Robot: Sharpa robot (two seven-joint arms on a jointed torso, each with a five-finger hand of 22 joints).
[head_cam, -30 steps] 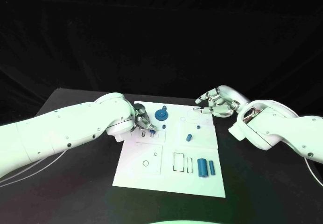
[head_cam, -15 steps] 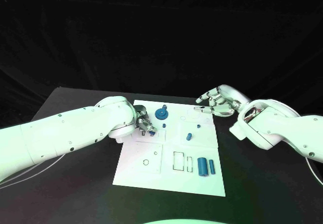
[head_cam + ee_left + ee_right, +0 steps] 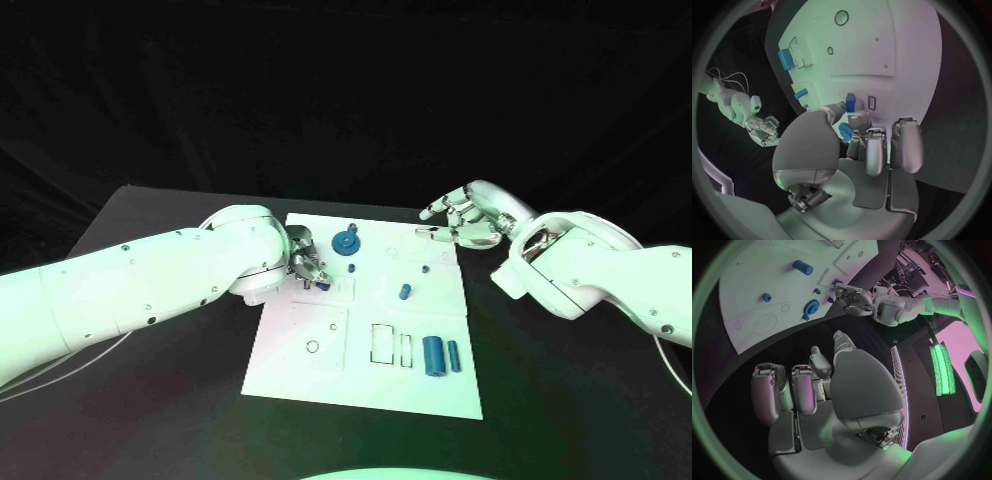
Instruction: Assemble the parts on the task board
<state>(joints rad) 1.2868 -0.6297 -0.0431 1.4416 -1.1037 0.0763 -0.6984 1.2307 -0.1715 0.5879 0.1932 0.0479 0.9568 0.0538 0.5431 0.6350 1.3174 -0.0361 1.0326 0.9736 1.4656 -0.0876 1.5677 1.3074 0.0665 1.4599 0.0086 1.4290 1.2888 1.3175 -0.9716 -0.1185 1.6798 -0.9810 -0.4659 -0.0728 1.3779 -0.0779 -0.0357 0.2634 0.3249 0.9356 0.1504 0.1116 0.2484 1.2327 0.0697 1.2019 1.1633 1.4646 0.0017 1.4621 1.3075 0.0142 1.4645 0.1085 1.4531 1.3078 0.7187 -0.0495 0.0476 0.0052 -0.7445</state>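
The left hand (image 3: 304,262) sits low over the left edge of the white board (image 3: 325,370), and its fingertips (image 3: 856,119) pinch a small blue block (image 3: 850,103) that stands upright at a little rectangular slot (image 3: 872,102). Over the last second this hand has crept slightly toward the near left of the board and lowered; the small blue block visible under it earlier still shows at its fingertips. That reads as the block being seated in its slot, though whether it is fully home cannot be told.

The right hand (image 3: 464,222) holds nothing, its fingers loosely curled and apart, hovering over the far right corner of the board. It has hardly shifted.

Just beside the left hand stands a blue round knob (image 3: 345,243), already mounted on the board. A small blue peg (image 3: 405,293) lies near the middle, and a tiny blue stud (image 3: 423,268) sits between it and the right hand.

Toward the near end, a rectangular recess (image 3: 382,345) shows only its outline, with a narrower slot next to it. Two blue cylinders (image 3: 441,357) lie side by side just right of these, loose and waiting. A round hole (image 3: 313,349) on the near left is also unfilled. The black counter (image 3: 159,400) carries the board
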